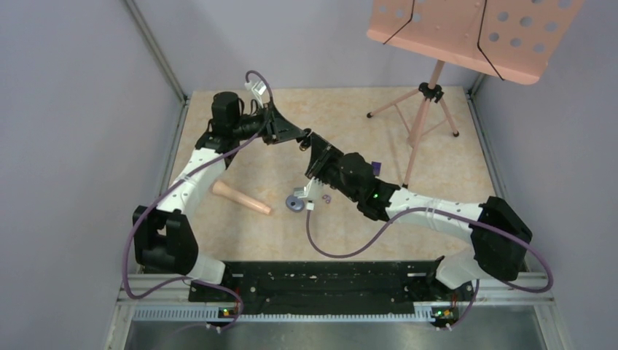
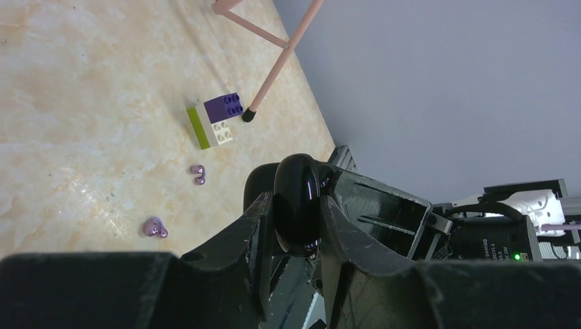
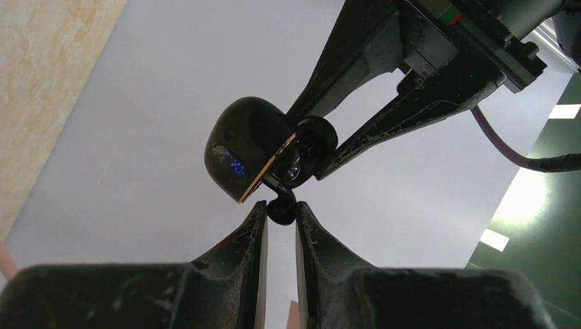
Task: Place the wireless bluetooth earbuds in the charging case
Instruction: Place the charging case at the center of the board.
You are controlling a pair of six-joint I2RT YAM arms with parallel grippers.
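My left gripper (image 2: 294, 205) is shut on the glossy black charging case (image 2: 296, 199) and holds it in the air above the table. In the right wrist view the case (image 3: 243, 154) hangs open, with a gold rim and blue lights on its lid. My right gripper (image 3: 281, 208) is shut on a small black earbud (image 3: 281, 211), which touches the case's opening. Both grippers meet mid-table in the top view (image 1: 310, 144). Two pale purple earbuds (image 2: 197, 174) (image 2: 155, 228) lie loose on the table. The other black earbud is not clearly seen.
A purple, white and yellow-green block (image 2: 216, 120) lies by a foot of the pink music stand (image 1: 474, 29). A pale wooden peg (image 1: 240, 198) and a blue-grey round piece (image 1: 294, 203) lie on the table near the left arm. Grey walls close in both sides.
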